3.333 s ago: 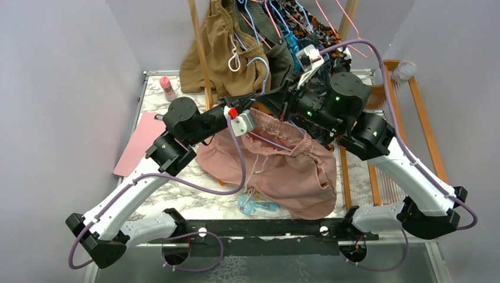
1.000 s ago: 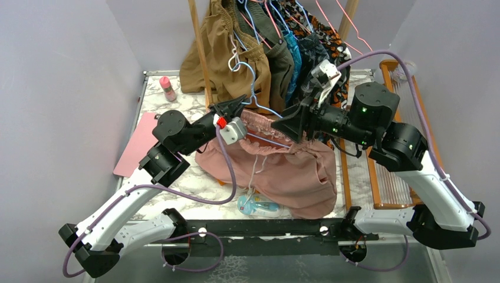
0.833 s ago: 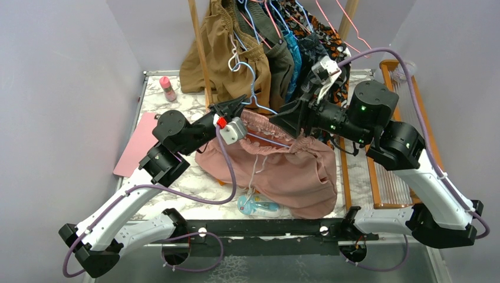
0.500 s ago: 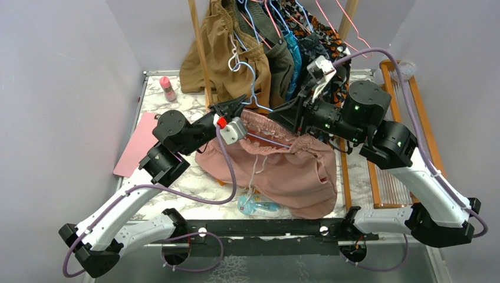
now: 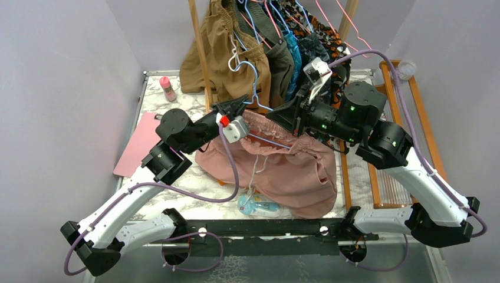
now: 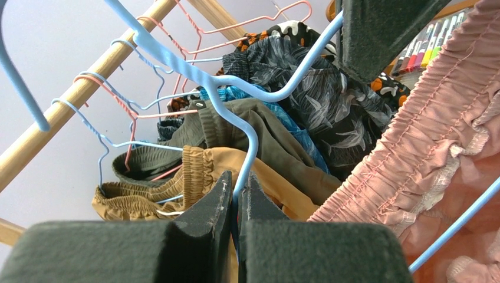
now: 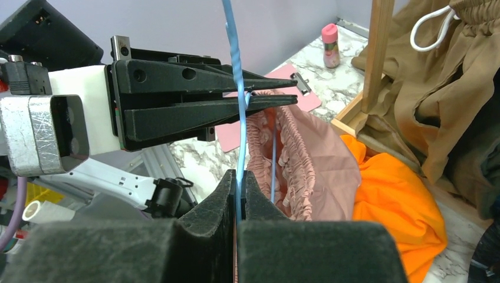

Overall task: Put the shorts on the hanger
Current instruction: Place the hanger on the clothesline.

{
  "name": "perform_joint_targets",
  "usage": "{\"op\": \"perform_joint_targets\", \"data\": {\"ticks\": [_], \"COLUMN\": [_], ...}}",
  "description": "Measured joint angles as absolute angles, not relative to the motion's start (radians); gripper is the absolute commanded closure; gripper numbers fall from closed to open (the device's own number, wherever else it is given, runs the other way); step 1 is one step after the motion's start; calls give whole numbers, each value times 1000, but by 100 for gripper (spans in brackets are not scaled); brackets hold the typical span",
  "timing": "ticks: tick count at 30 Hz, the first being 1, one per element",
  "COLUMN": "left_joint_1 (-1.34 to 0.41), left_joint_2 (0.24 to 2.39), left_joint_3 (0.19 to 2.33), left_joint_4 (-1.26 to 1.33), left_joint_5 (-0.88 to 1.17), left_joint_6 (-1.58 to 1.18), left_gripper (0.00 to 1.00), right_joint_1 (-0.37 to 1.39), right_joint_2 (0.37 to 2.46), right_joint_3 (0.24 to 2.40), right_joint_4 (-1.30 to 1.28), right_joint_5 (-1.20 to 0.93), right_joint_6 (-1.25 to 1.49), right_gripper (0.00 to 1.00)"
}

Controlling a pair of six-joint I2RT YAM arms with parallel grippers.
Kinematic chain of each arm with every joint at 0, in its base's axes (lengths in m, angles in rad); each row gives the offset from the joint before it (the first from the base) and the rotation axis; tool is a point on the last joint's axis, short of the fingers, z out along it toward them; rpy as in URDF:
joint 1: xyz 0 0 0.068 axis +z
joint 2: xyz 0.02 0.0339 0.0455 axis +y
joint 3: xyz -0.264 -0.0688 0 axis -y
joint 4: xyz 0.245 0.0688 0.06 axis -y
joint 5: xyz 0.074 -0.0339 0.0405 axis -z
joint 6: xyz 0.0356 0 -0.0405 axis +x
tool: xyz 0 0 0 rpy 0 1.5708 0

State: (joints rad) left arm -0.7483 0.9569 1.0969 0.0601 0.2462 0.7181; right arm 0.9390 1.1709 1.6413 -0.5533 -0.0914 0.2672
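- Left gripper (image 6: 237, 190) and right gripper (image 7: 237, 177) both clench the thin light-blue wire hanger (image 7: 236, 65), mid-table.
- Dusty pink fabric shorts (image 5: 295, 171) hang from its bar, trailing nearward.
- Next, probably: settle the fabric evenly.

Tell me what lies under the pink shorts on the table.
A pale blue packet pokes out from under the shorts' near edge, and orange cloth shows at their side. How far either reaches beneath, the fabric hides.

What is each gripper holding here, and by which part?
Both hold the blue hanger by its wire frame: the left gripper pinches it just below the neck, the right gripper farther along. Neither grips the shorts.
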Motion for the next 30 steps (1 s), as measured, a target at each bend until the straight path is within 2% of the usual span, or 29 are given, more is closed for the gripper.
{"op": "perform_joint_targets", "data": {"ticks": [4,6,8,12,14,16,23,30], "left_joint_1": [-748,-748,-748,-748,-748,-748,-748,-748], "left_joint_2": [960,960,960,957,945,920,817,601], "left_joint_3": [1097,1097,1097,1096,1084,1060,1023,942], "left_joint_4": [65,65,66,82,97,115,133,154], "left_joint_5": [246,246,245,244,236,217,114,-52], "left_joint_6": [718,718,718,707,700,691,656,594], "left_gripper": [100,91,76,35,21,2,1,1], "right_joint_1": [939,939,939,939,939,939,939,939], "right_joint_2": [1171,1169,1168,1164,1164,1164,1164,1200], "right_joint_3": [1638,1634,1632,1629,1629,1629,1680,1842], "right_joint_4": [-548,-544,-540,-540,-540,-541,-565,-572], "right_joint_5": [-91,-91,-91,-90,-89,-83,-20,122], "right_joint_6": [268,268,265,257,250,241,199,152], "right_gripper": [99,99,99,99,99,99,99,99]}}
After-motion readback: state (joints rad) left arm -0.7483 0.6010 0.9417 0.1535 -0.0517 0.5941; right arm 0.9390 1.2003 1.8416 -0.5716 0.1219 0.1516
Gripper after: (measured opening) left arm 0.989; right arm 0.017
